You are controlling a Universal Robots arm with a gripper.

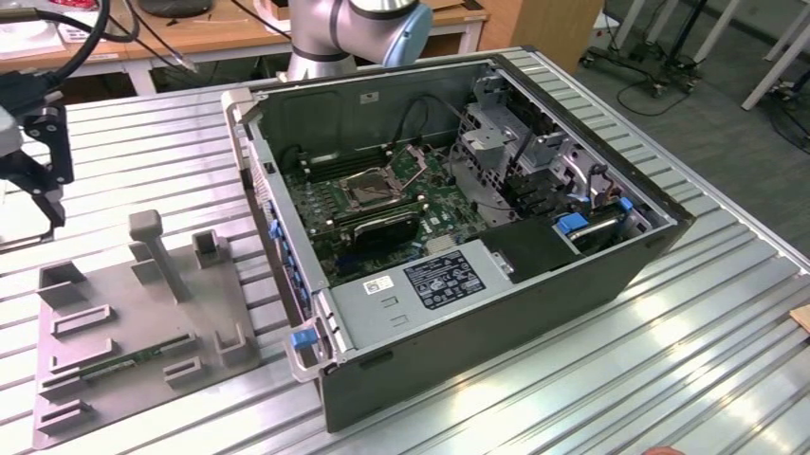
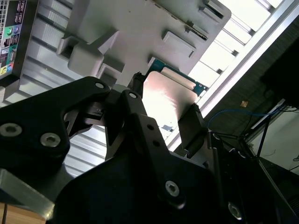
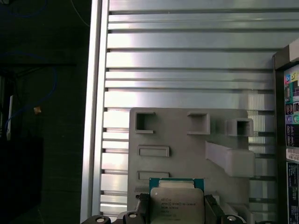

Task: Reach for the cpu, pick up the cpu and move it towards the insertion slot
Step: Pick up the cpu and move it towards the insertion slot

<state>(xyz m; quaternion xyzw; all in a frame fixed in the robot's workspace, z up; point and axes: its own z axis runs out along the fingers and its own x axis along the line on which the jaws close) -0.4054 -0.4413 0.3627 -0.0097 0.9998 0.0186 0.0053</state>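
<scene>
- We've got the gripper [image 2: 163,102] closed narrow on the cpu [image 3: 176,199]. One finger [image 3: 211,209] presses on each of two opposite edges, and the silver top faces the camera in both wrist views.
- The cpu is held up off the grey tray [image 1: 127,318], not lying in it. Its green edge peeks out in the second wrist view.
- In the exterior view the gripper hangs at about 10 o'clock from the tray and roughly 9 o'clock from the open computer case [image 1: 608,275].
- The insertion slot [image 1: 367,185] sits on the green board inside the case, at about 3 o'clock from the gripper and well apart from it.
- A thin green memory stick [image 1: 127,363] lies toward the tray's 6 o'clock end.
- Everything rests on a slatted metal table [image 1: 633,379].
</scene>
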